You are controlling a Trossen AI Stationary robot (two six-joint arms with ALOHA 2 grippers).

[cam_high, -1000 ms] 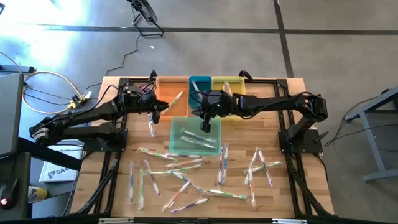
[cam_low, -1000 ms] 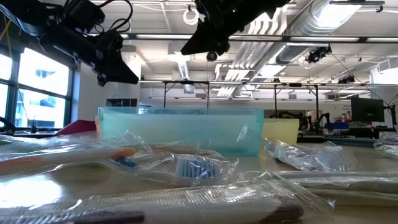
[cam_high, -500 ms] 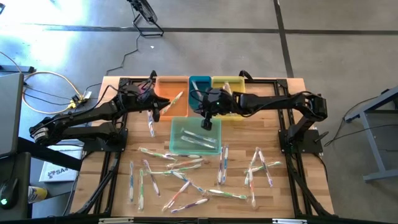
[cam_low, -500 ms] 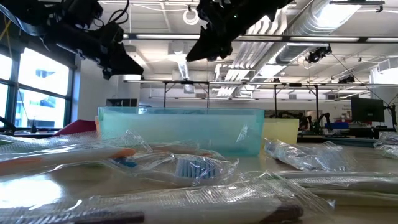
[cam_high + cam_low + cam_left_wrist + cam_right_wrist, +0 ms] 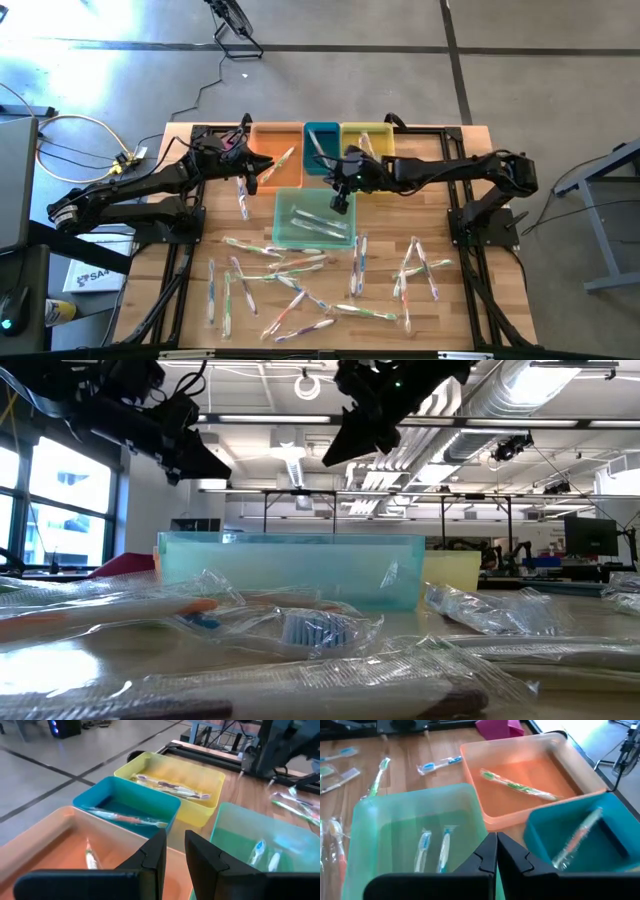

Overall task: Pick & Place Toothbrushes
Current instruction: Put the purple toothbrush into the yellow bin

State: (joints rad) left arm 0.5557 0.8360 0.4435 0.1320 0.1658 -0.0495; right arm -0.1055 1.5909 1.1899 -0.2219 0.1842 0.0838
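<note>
Your right pincer hung clenched and empty over far edge of green bin, beside teal bin. Your left pincer hovered over left edge of orange bin, fingers slightly parted; nothing seen between them in its wrist view. Yellow bin stood right of teal one. Most toothbrushes lay scattered on bench nearer you than bins, long axes pointing all ways. Two lay parallel in green bin; one lay diagonal in orange bin.
</note>
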